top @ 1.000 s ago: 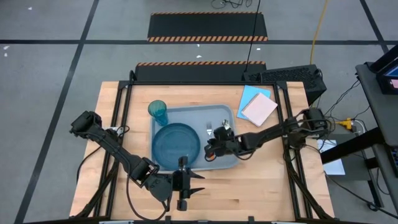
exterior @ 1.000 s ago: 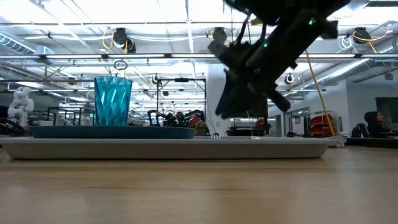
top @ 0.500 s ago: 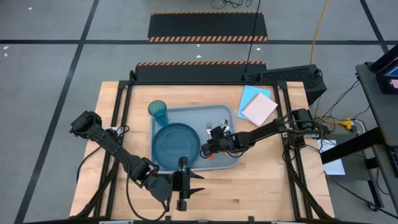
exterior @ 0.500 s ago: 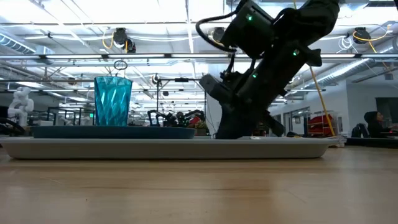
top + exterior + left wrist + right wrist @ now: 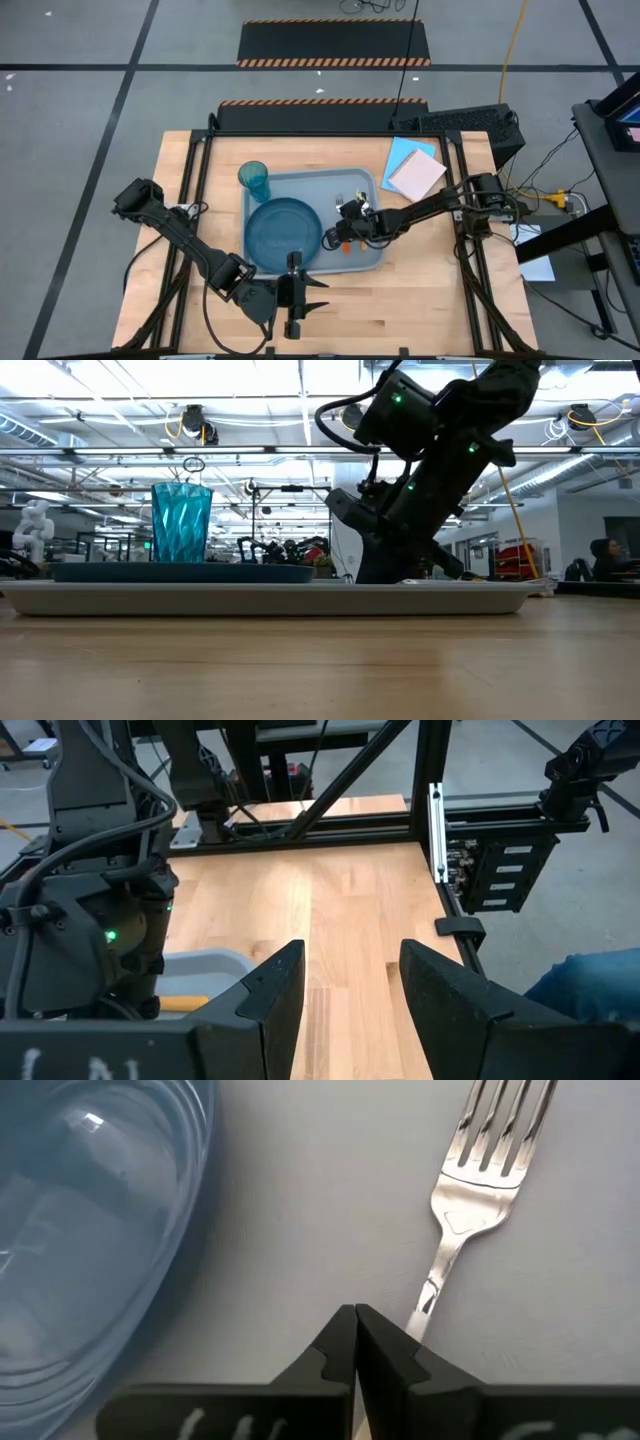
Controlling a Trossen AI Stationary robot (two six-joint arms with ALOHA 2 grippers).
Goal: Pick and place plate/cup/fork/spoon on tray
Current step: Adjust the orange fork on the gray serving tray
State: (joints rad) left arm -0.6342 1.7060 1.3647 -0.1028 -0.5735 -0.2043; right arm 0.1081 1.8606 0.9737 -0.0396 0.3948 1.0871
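Right gripper (image 5: pixel 355 1342) is down on the tray (image 5: pixel 362 182) with its fingers pinched completely together, tips touching. The fork (image 5: pixel 478 1170) lies just beside those tips, and from the wrist view its stem passes next to the fingers rather than between them, so I'd say it isn't gripping anything. Looks like a nudge or a missed pinch, can't say which.

Left gripper (image 5: pixel 345 982) waits near the front edge of the table, fingers apart, holding nothing.

Going big to small: the tray sits mid-table and already carries most of the set. The plate (image 5: pixel 284 232) fills its left half, lying flat, which leaves the strip to its right for cutlery. The cup (image 5: pixel 254 180) stands upright at the tray's far left corner, out of the way of both arms. The fork is on that free strip right of the plate, lying flat, long axis running roughly front to back, tines toward the far edge and orange handle (image 5: pixel 345 246) toward the front, partly under the gripper. I can't pick out the spoon for sure.
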